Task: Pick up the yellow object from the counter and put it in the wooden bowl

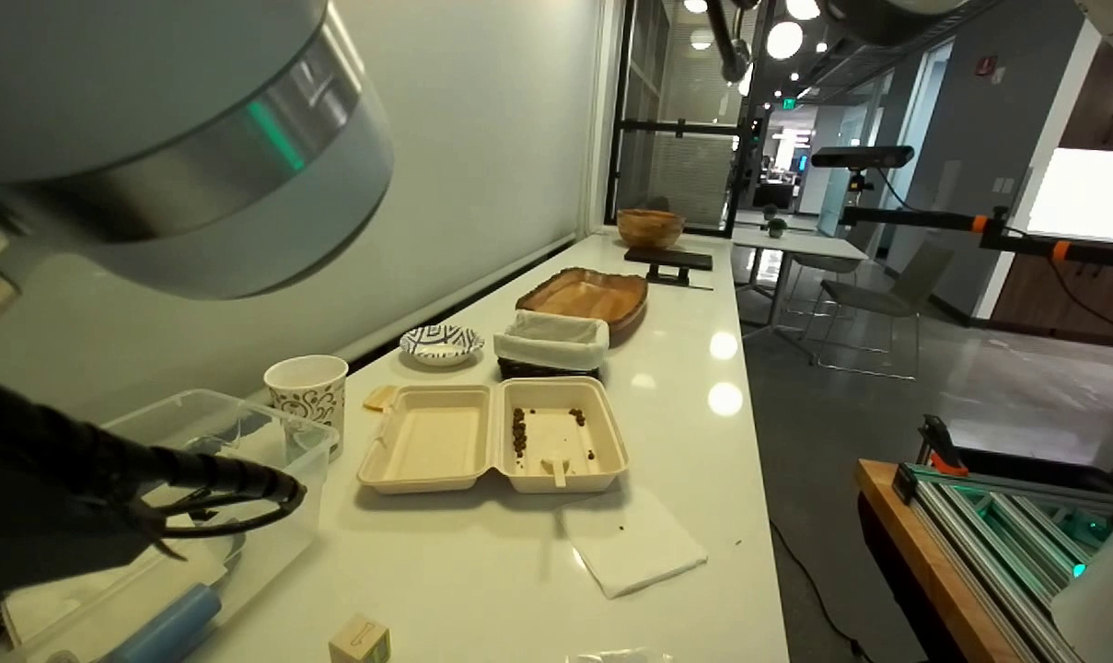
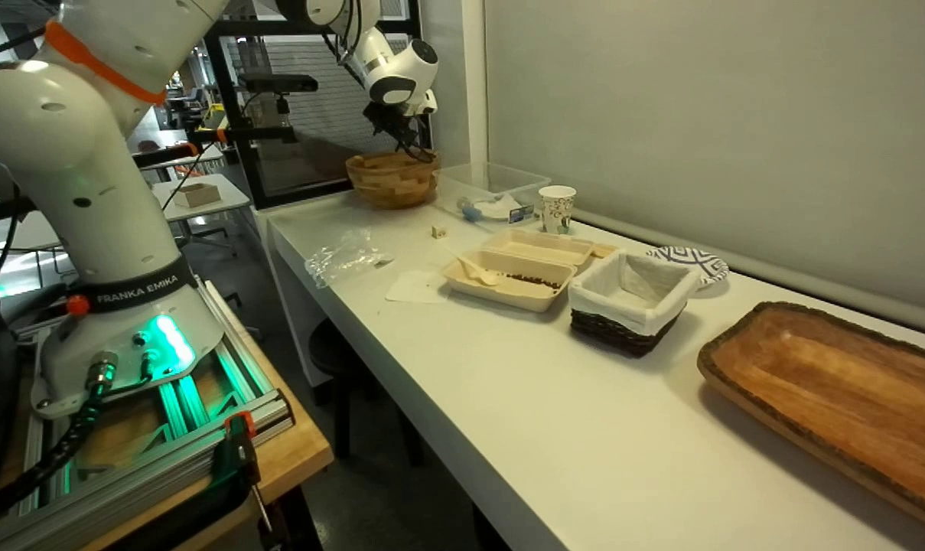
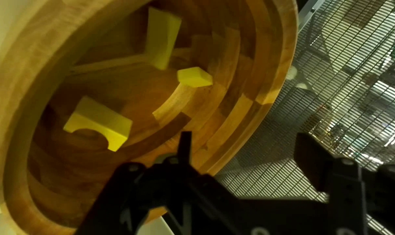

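"FRANKA EMIKA" on the black base band (image 2: 139,291), fingers (image 3: 315,164) wide apart, yellow blocks (image 3: 101,118) in the wooden bowl (image 2: 389,186).

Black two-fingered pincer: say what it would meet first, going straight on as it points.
Probably the round brown wooden bowl: in the wrist view, its rim shows in the gap of the open pincer; depth is unclear.

FRANKA EMIKA (image 2: 138,290) in white caps on black band (image 2: 145,288) round arm base (image 2: 102,340), well apart from gripper (image 3: 243,147), down left of it in exterior view. Only words I can read tbh. Cube (image 1: 359,642), lower than gripper, has some mark, can't make out. Blue label (image 2: 521,213) at bin (image 2: 468,187), below right of gripper: too blurry.
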Controlling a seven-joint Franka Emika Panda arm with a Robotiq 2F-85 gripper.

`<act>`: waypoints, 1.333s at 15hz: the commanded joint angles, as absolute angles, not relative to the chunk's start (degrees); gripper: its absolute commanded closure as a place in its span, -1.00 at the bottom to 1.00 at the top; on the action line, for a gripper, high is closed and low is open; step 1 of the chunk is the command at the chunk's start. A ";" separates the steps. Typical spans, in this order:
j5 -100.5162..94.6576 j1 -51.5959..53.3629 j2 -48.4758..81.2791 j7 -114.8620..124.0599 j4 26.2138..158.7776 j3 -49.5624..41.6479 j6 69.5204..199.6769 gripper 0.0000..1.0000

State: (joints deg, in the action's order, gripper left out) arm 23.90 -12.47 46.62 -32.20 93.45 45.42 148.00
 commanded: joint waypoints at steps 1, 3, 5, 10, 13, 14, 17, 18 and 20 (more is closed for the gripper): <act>23.07 -10.31 41.92 -27.26 93.17 41.04 145.49 -1.00; 23.42 -9.66 37.56 -22.36 94.77 38.19 145.06 -1.00; 23.83 -8.75 32.49 -16.93 97.22 34.46 144.02 -0.99; 23.45 -6.25 19.35 -12.63 107.32 22.87 138.67 -1.00; 21.18 -4.44 12.49 -9.73 114.87 15.83 137.64 -1.00; 20.35 -3.92 10.40 -8.20 117.55 13.84 137.28 -1.00; 17.11 -2.69 5.10 -3.94 124.17 9.03 134.52 -1.00; 16.49 -2.50 3.82 -3.31 125.90 7.95 133.63 -1.00; 15.89 -2.09 1.71 -2.09 128.69 6.20 131.94 -1.00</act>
